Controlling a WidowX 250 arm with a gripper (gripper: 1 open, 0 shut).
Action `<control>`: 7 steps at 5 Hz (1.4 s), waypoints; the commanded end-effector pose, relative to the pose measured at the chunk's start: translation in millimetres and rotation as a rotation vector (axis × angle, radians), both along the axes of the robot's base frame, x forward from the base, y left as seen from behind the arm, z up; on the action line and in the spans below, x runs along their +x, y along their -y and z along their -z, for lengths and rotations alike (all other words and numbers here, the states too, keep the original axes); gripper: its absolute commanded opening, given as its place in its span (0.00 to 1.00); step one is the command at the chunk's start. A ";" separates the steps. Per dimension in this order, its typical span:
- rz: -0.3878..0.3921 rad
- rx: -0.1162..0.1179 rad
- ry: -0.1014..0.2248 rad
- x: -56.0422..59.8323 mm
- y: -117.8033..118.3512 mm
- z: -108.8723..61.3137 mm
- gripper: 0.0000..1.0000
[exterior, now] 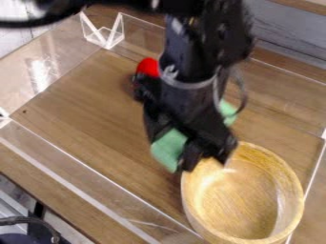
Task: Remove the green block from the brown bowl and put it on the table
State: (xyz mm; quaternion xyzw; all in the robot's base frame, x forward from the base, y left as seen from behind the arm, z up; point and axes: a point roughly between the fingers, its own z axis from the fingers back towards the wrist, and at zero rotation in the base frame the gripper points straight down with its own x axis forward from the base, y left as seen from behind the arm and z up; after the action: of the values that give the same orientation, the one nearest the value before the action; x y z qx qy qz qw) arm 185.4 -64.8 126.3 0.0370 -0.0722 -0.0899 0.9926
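Note:
The green block (167, 148) lies crosswise under my gripper (208, 157), and its other end (228, 111) sticks out on the right. The dark fingers stand closed around its middle, which they hide. The block hangs outside the brown bowl (242, 200), just past the bowl's far-left rim, over the wood-grain table (90, 114). Nothing shows inside the bowl. The picture is blurred around the hand.
A red pepper-like toy (147, 69) lies on the table behind the arm. Low clear plastic walls (57, 167) edge the tabletop. A clear folded stand (102, 30) sits at the far left. The bowl fills the near right corner.

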 end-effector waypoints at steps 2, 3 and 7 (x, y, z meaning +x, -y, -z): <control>-0.077 -0.008 0.066 17.7 -3.1 -1.9 0.00; -0.069 -0.004 0.079 17.0 2.6 1.4 0.00; -0.145 -0.006 0.146 10.7 6.3 4.0 0.00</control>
State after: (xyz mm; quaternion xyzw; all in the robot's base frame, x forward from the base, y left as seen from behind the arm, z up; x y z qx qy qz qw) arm 194.3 -69.0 118.0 0.0490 -0.1314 -0.0141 0.9900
